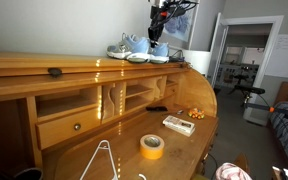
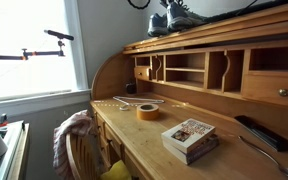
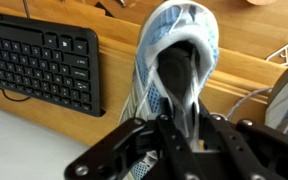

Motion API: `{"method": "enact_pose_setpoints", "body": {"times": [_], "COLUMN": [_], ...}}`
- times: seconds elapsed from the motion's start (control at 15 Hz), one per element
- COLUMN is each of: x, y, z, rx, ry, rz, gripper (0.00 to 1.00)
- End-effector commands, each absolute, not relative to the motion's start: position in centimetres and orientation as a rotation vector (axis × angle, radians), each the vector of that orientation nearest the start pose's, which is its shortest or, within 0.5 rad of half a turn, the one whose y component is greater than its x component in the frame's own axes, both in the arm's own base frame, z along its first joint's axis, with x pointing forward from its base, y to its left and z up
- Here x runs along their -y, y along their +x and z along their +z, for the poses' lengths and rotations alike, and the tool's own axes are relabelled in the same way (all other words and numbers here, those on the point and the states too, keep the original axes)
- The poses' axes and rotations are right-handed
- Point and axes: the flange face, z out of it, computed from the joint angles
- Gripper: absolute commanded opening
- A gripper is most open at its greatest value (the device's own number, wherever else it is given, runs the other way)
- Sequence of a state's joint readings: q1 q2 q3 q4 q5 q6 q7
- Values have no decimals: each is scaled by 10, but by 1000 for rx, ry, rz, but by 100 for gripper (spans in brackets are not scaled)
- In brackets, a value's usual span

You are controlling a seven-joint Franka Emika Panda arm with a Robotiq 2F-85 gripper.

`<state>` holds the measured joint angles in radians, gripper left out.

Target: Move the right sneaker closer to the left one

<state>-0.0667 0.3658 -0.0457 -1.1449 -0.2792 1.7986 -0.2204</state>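
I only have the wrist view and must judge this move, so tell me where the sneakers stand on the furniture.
Observer: Both stand on the top shelf of a wooden roll-top desk. The end effector is down at the right sneaker.
Operator: Now place the left sneaker for me.
Observer: The left sneaker is beside it, on the side away from the doorway. At this size I cannot tell whether they touch.
Operator: Report what lies on the writing surface below.
Observer: A yellow tape roll lies flat there, with a small stack of books nearby.
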Motion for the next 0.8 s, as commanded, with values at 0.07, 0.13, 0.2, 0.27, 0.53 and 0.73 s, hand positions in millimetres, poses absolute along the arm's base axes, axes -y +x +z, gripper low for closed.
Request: {"method": "enact_pose_setpoints", "body": {"times": [0.07, 0.13, 0.2, 0.27, 0.53, 0.73], "x": [89, 87, 86, 86, 84, 84], "y": [685, 687, 688, 690, 696, 697], "z": [647, 648, 648, 647, 644, 648], "rx": [228, 230, 229, 219, 205, 195], "ry": [-3418, -3412, -3404, -3395, -3393, -3394], "rz": [-479, -489, -490, -487, -503, -525], "gripper": [6, 6, 6, 16, 63, 86]}}
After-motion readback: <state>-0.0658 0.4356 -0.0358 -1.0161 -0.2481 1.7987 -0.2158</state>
